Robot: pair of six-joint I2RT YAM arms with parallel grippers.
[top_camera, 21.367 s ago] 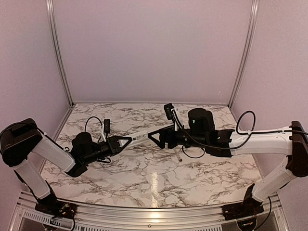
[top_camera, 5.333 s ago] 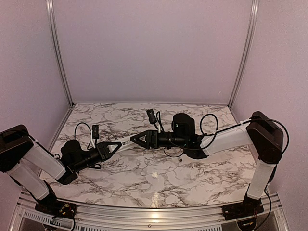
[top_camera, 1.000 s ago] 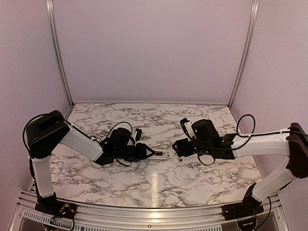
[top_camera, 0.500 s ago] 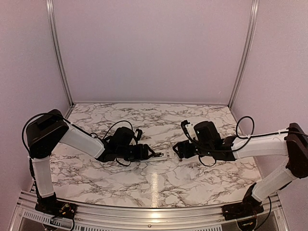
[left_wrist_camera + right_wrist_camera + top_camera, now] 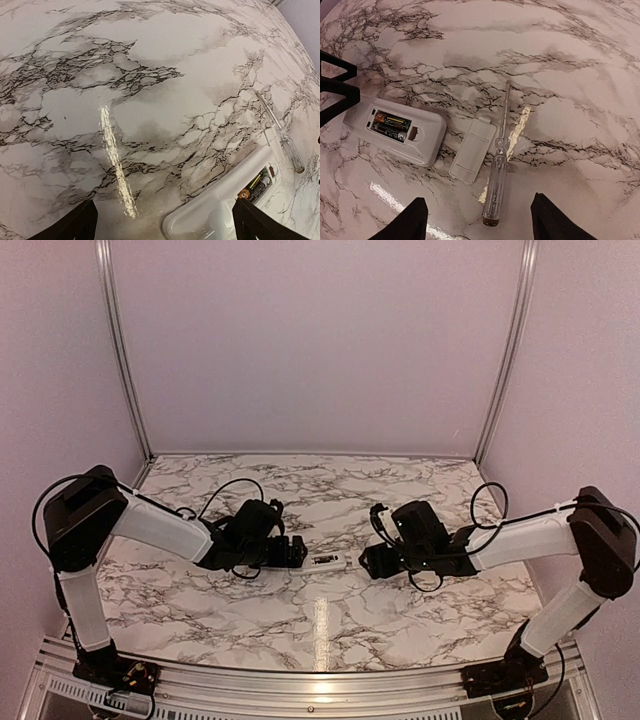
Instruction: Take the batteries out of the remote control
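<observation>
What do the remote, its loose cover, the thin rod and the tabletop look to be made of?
Remote and cover: probably matte white plastic, judging by the moulded, rounded edges. Rod: a clear, glossy, see-through handle, likely plastic, with a thin grey shaft, probably metal. Tabletop: a glossy marble-pattern surface, perhaps laminate; it shows a bright streak of reflected light.

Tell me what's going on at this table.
The remote control lies back-up on the table, its cover off beside it, next to a clear tool. Both batteries sit inside it, not yet removed. The left gripper is open at the remote's end; the right gripper hovers open above, holding nothing.
</observation>
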